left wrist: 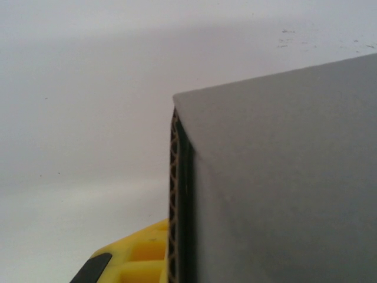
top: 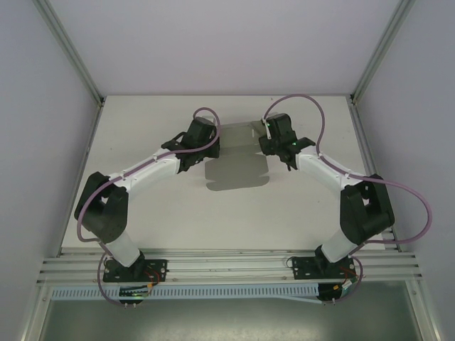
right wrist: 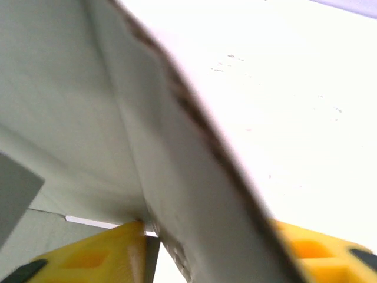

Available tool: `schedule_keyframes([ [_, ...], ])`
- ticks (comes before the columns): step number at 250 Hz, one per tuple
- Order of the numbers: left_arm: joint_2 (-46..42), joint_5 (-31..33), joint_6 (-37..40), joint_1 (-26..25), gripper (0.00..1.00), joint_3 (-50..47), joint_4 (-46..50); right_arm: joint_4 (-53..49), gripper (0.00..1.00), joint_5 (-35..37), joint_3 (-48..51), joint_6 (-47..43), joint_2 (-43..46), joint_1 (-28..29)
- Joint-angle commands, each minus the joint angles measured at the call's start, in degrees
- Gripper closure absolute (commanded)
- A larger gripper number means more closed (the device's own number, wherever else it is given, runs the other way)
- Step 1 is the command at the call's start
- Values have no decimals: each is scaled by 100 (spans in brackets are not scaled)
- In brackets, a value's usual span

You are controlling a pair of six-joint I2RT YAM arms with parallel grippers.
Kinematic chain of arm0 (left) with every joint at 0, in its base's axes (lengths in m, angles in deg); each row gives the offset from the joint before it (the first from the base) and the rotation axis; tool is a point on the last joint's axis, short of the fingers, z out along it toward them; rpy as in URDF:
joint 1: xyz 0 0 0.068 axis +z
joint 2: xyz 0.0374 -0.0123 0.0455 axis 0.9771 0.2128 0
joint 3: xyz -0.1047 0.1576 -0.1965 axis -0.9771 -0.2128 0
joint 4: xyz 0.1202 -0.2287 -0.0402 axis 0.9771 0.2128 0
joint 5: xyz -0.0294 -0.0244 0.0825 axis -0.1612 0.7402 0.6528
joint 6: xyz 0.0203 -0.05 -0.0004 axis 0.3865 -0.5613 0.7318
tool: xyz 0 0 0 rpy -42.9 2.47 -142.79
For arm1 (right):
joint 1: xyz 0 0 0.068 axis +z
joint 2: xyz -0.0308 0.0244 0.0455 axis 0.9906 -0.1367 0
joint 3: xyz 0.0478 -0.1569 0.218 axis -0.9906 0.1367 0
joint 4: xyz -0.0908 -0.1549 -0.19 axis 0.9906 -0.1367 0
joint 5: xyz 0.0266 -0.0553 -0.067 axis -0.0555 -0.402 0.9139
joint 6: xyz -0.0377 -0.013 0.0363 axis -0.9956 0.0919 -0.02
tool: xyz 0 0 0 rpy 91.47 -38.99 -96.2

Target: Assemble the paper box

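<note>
A thin grey cardboard paper box (top: 238, 170), only partly folded, rests on the white bench (top: 234, 220) between the two pincers, and its near part lies flat. The left pincer (top: 201, 153) sits at the cardboard's left edge. The right pincer (top: 270, 145) is at its far right corner. The two are well apart, with the cardboard spanning the gap between them.

Seen from the left wrist, the left pincer is closed on the box. A grey panel rises directly in front of it. The panel's corrugated cut edge sits against the inner side of the one yellow finger (left wrist: 138, 256) that shows, at the lower left of that view. The other finger is hidden behind the panel. The panel extends to the right of the visible finger, and bare bench stretches away to its left and beyond.

Seen from the right wrist, the right pincer stands open. Its two yellow fingers (right wrist: 88, 253) are well apart at the bottom of the view, and a tilted grey flap of the box passes between them. The foot of the flap is just beside the left-hand finger. Whether the flap touches the other finger cannot be told. More grey cardboard lies beyond the left-hand finger, and bare bench lies beyond the right-hand one.
</note>
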State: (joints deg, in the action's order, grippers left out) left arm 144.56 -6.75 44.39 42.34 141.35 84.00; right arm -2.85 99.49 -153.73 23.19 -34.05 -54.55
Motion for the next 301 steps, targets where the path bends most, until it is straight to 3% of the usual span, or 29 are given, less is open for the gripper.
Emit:
schedule_keyframes([
  [1,-133,33,36,4,100,35,47,-107,39,-201,228,28,728,-26],
  [30,-188,-30,20,4,100,-58,-79,-42,35,-647,795,137,1425,-155],
  [81,-259,-46,79,4,100,-98,-102,-13,20,-1457,1592,171,1966,-359],
  [169,-368,-474,209,4,100,-214,-270,673,15,-1413,1068,127,1105,-537],
  [270,-251,-867,177,3,100,-185,-397,1597,1,-2442,971,-62,666,-455],
  [301,-275,-857,154,4,100,-212,-390,1705,1,-2194,992,-71,532,-371],
])
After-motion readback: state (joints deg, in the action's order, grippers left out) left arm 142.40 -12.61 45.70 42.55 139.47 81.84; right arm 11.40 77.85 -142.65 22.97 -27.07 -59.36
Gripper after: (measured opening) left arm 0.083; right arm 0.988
